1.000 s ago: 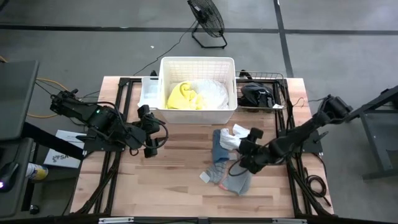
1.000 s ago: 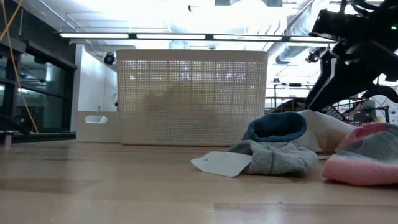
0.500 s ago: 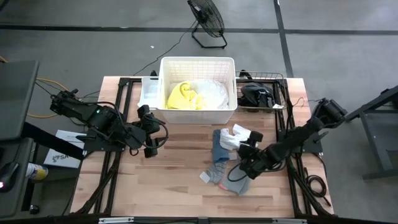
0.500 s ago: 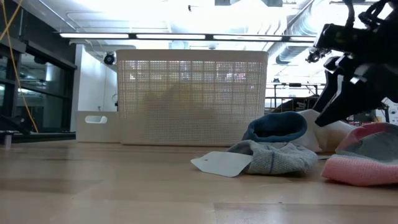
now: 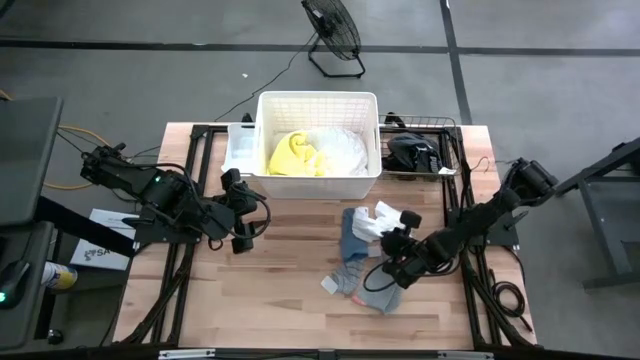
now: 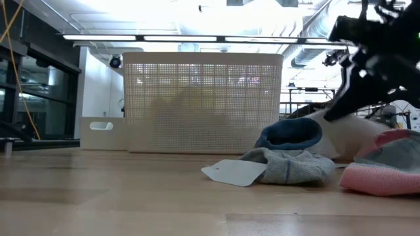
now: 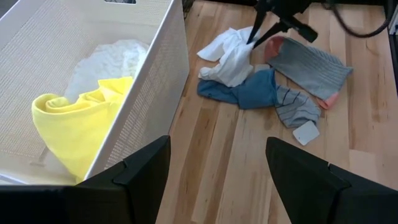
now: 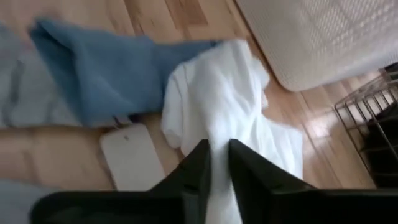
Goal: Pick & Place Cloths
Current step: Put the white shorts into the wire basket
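Note:
A white cloth lies crumpled on the table in front of the white basket. It overlaps a blue cloth. Nearer lie a striped grey cloth with a white tag and a grey cloth with a pink edge. A yellow cloth and another white cloth are in the basket. My right gripper is down at the white cloth, shut on it. My left gripper hangs open above the table, left of the basket's near corner. My right gripper pinches a raised fold of the white cloth between its two fingers, at the side nearest the grey cloth. The fingers slant down from the table's right. The rest of the cloth lies on the table and on the blue cloth.
A wire basket with a dark object stands at the far right, and a small white box sits against the basket's left side. Bare wood lies at the table's near left.
My right gripper has shut on the white cloth, staying almost where it was. A part of the cloth is now drawn up between its fingers.

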Robot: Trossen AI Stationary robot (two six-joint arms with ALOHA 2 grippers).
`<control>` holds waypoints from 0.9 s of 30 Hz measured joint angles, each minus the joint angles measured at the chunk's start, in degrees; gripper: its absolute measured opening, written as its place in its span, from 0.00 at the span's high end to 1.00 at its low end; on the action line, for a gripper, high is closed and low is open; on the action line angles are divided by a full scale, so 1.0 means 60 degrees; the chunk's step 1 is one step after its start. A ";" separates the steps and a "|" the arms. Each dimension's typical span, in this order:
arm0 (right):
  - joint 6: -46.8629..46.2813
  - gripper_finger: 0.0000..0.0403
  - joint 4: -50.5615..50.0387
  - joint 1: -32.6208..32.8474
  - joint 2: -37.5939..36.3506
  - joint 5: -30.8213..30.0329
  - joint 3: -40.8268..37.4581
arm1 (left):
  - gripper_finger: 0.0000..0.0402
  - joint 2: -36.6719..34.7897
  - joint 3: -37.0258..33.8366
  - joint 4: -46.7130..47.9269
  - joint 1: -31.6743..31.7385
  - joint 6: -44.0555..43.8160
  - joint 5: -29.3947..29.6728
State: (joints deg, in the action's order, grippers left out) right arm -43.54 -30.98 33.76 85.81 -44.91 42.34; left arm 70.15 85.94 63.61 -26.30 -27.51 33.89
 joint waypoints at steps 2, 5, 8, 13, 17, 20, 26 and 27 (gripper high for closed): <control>0.0155 0.94 -0.0014 0.0000 -0.0155 0.0012 0.0200 | 0.36 0.0000 0.0000 0.0000 0.0001 0.0000 0.0000; 0.0501 0.98 -0.0012 0.0000 -0.0432 -0.0003 0.0529 | 0.36 0.0000 -0.0001 0.0000 0.0002 0.0000 0.0000; 0.0575 0.99 -0.0019 0.0000 -0.0775 -0.0072 0.0854 | 0.36 0.0000 -0.0001 0.0000 -0.0001 -0.0004 0.0000; 0.0700 0.99 0.0106 0.0177 -0.1493 -0.0952 0.1408 | 0.36 0.0004 -0.0001 0.0000 0.0002 -0.0004 -0.0021; 0.0882 0.99 0.0700 0.0332 -0.2307 -0.1347 0.1648 | 0.36 0.0004 -0.0001 0.0000 -0.0001 -0.0004 -0.0105; 0.1434 0.99 0.1683 0.0479 -0.2917 -0.1361 0.1662 | 0.36 0.0004 -0.0001 0.0000 0.0002 -0.0004 -0.0211; 0.3692 0.99 0.3835 0.0882 -0.3809 -0.0549 0.1662 | 0.36 0.0004 -0.0001 -0.0007 0.0001 -0.0026 -0.0317; 0.4101 0.99 0.4124 0.0955 -0.3910 -0.0359 0.1662 | 0.36 0.0004 -0.0001 -0.0007 0.0000 -0.0025 -0.0317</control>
State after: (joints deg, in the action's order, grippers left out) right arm -18.94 -6.23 39.49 62.36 -47.07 52.31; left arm 70.17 85.93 63.57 -26.29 -27.66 31.99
